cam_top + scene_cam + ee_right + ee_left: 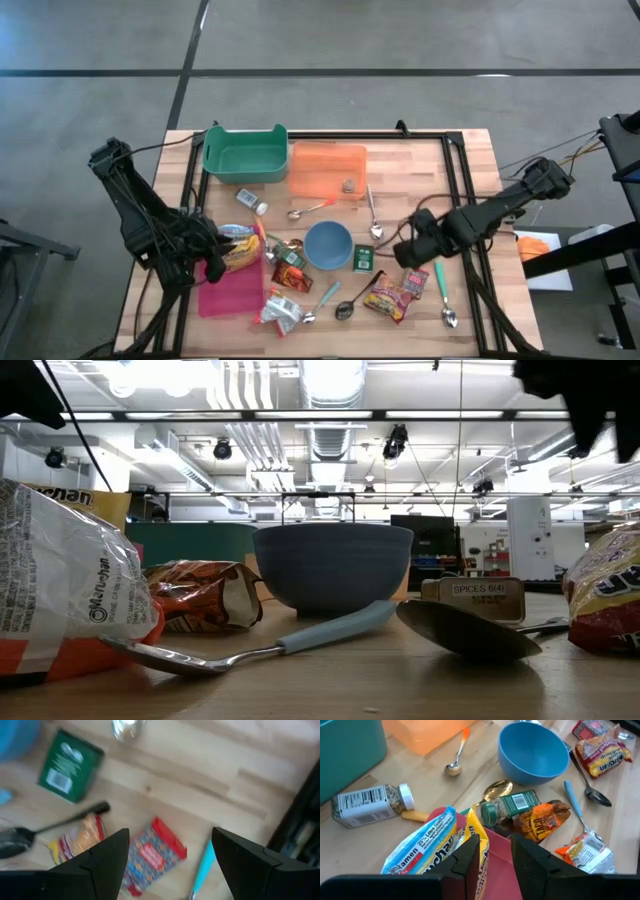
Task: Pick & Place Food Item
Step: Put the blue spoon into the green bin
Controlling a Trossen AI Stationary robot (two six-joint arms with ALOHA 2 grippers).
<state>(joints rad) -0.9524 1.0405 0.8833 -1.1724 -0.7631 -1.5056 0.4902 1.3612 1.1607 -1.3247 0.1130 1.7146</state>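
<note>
A yellow and blue ramen packet (427, 845) sits over a pink mat (235, 288) at the table's near left, with my left gripper (208, 255) shut on it. My right gripper (408, 255) hangs open above the table's near right and points down. Below it lie a red packet (152, 857) and a yellow and red snack packet (80, 840), flat on the wood. It touches neither. My left gripper has the ramen packet's yellow end (480, 842) between its two fingers, close to one finger (469, 854). The fingers slant down from the table's left side. The packet stretches away from them over the pink mat; whether it rests on the mat I cannot tell.
A blue bowl (328, 245), a green tin (363, 258), a spice jar (252, 202), more packets (282, 308) and several spoons crowd the middle. A green bin (245, 155) and an orange tray (328, 170) stand at the far edge. A teal-handled spoon (441, 290) lies at the near right.
</note>
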